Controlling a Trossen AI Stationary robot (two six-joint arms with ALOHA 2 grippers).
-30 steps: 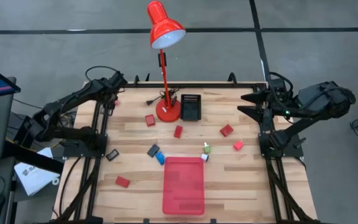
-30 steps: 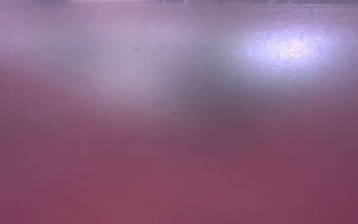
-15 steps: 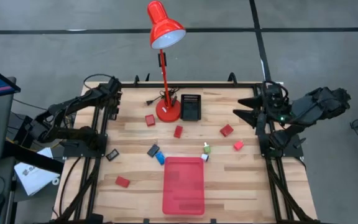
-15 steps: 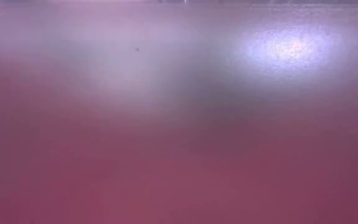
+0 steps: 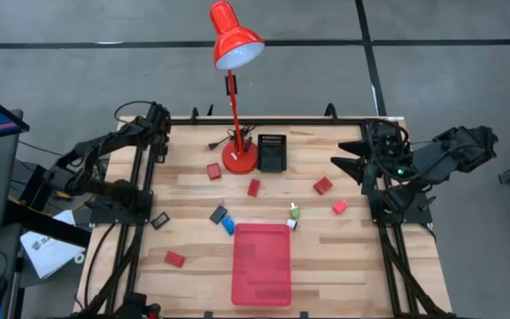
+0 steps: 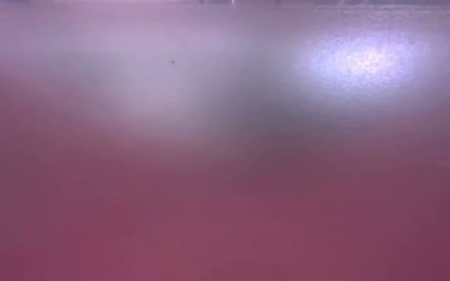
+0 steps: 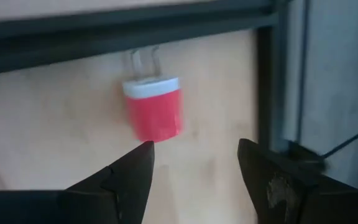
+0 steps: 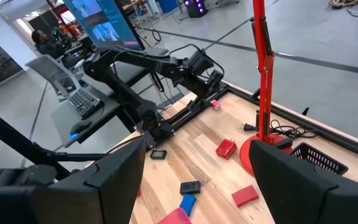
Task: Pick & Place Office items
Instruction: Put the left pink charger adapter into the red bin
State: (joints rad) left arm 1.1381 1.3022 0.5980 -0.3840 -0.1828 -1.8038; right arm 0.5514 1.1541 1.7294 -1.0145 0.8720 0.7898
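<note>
The office items lie scattered on the wooden table: red blocks [image 5: 213, 171] [image 5: 253, 187] [image 5: 323, 185] [image 5: 339, 207] [image 5: 174, 259], black pieces [image 5: 218, 213] [image 5: 159, 220], a blue one [image 5: 227, 225] and white-green ones [image 5: 295, 211]. My left gripper [image 7: 194, 155] hovers open at the table's far left corner [image 5: 156, 124], just short of a red block with a white cap and metal prongs [image 7: 154, 112] lying flat there. That block also shows as a red block [image 8: 215, 104] in the right wrist view. My right gripper [image 5: 343, 155] is open above the table's right edge, pointing left.
A tall red desk lamp stands with its base [image 5: 239, 157] at the far middle, beside a black mesh basket [image 5: 272, 152]. A flat red tray [image 5: 261, 263] lies at the near middle. Black frame rails [image 7: 166, 28] border the corner. The low view is a pink blur.
My left gripper has drawn toward the table's far left corner. My right gripper has hardly moved. No item has moved.
</note>
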